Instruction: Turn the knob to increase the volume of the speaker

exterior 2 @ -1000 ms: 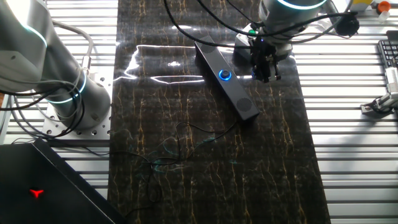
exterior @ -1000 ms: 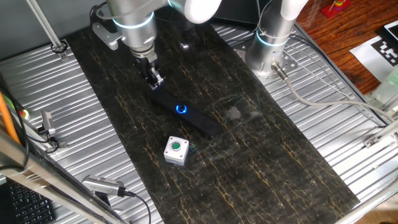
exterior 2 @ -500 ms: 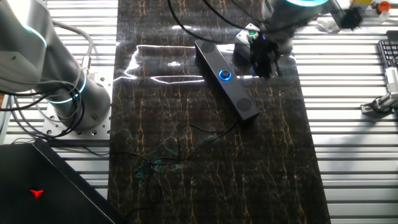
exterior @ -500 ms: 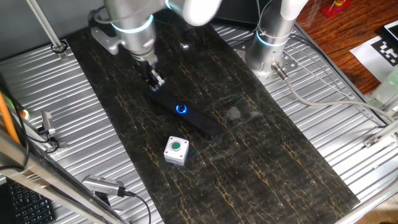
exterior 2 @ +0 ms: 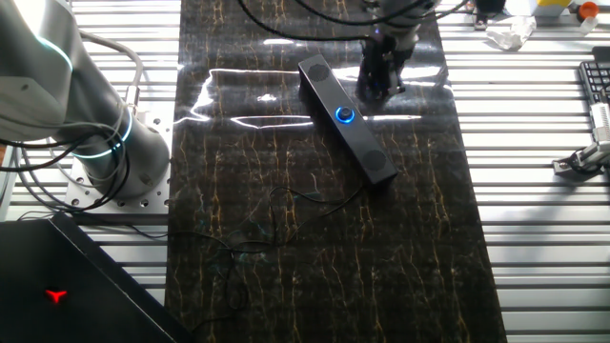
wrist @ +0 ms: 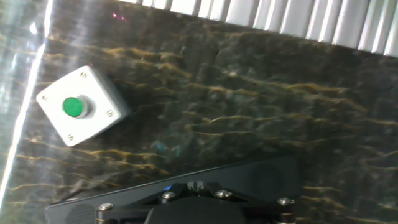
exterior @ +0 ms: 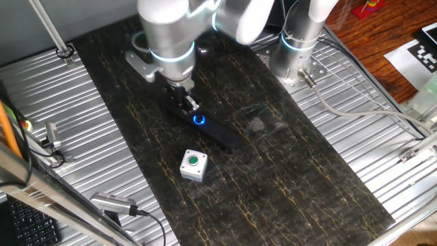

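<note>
The speaker [exterior: 205,123] lies on the counter [exterior: 293,184] in mid frame. The pincer [exterior: 190,105] hangs just above the knob [exterior: 199,120], reaching for it. It is closed. Next it should drop, pinch, and twist.

No readable text.
No letters, numbers or brand names can be made out on anything in these views.
</note>
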